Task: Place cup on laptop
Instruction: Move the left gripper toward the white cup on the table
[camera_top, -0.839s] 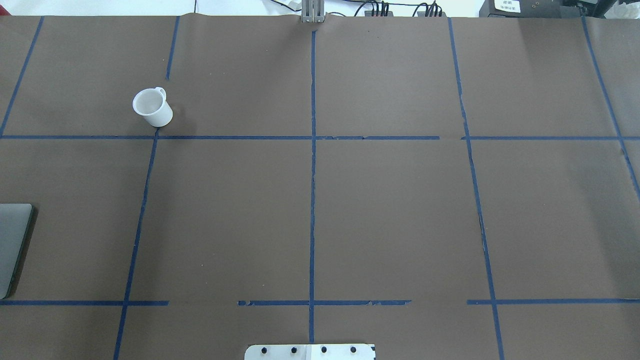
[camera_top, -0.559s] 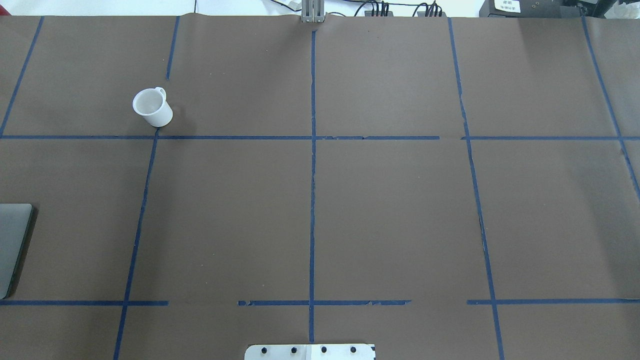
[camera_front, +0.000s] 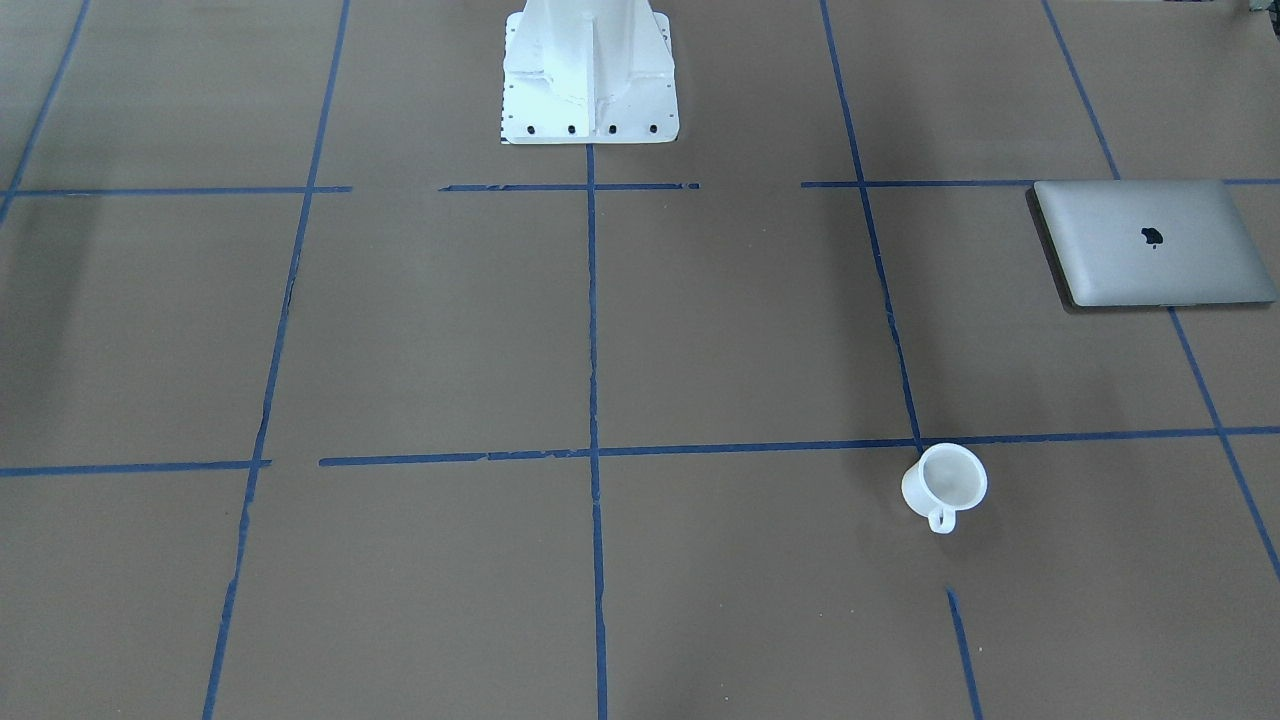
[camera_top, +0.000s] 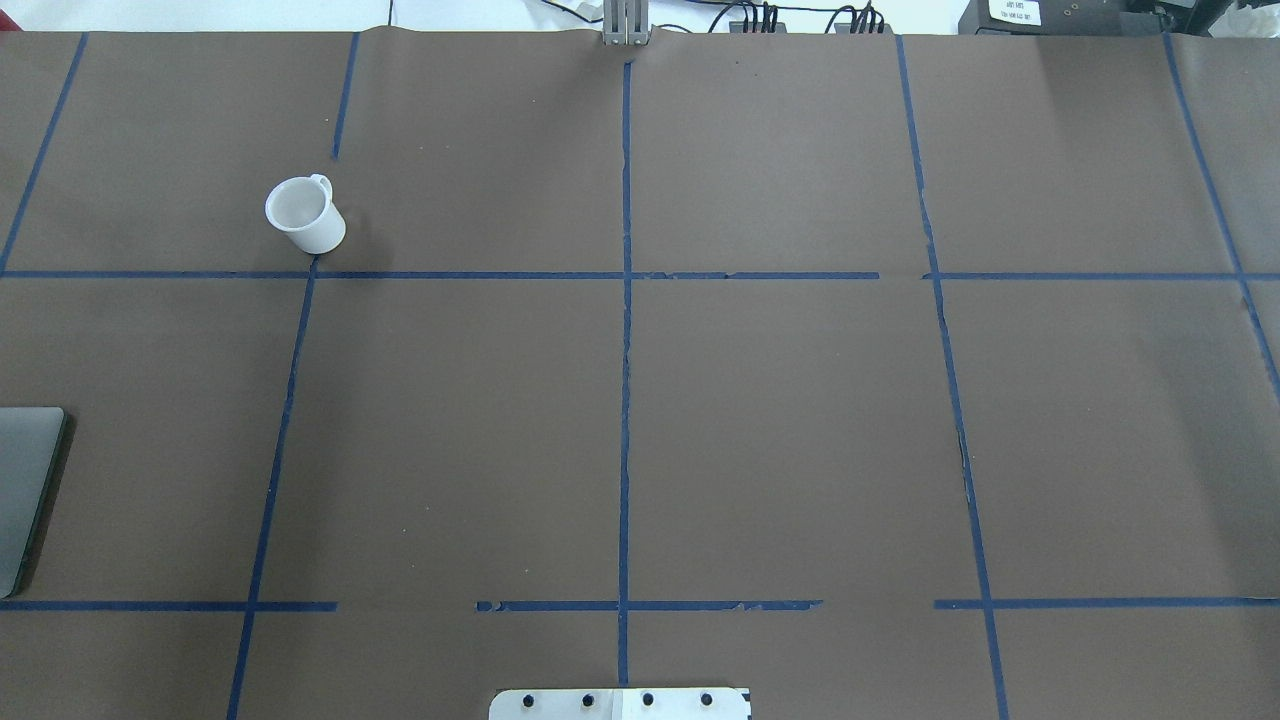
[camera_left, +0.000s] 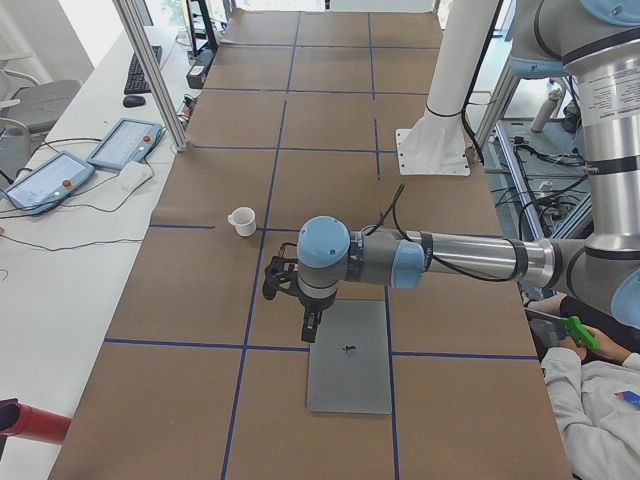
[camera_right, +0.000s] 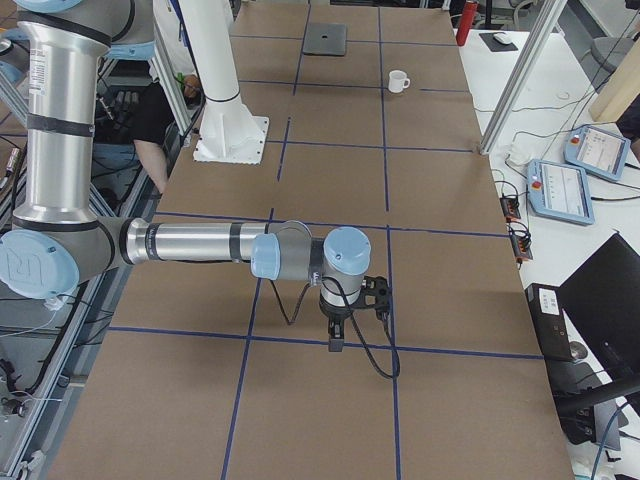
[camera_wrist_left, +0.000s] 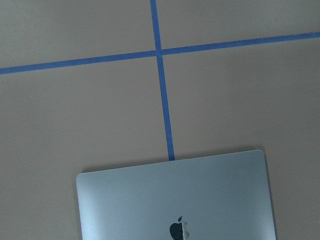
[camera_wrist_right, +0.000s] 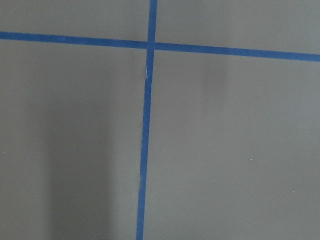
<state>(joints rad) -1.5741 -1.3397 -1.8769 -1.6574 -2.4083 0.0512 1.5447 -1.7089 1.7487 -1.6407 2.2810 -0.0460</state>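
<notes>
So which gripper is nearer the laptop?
The left gripper, hanging over the edge of the laptop; the right gripper hangs far from it.

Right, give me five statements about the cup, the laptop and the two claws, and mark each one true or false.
1. The cup stands upright on the table, apart from the laptop. True.
2. The laptop is open. False: it lies shut, its apple logo facing up.
3. The left claw holds the cup. False: it hangs by the laptop, and the cup stands alone with no claw at it.
4. The cup's handle points away from the robot's base. True.
5. The right claw hangs over the laptop. False: it is over bare table by a blue tape crossing, far from the laptop.
</notes>
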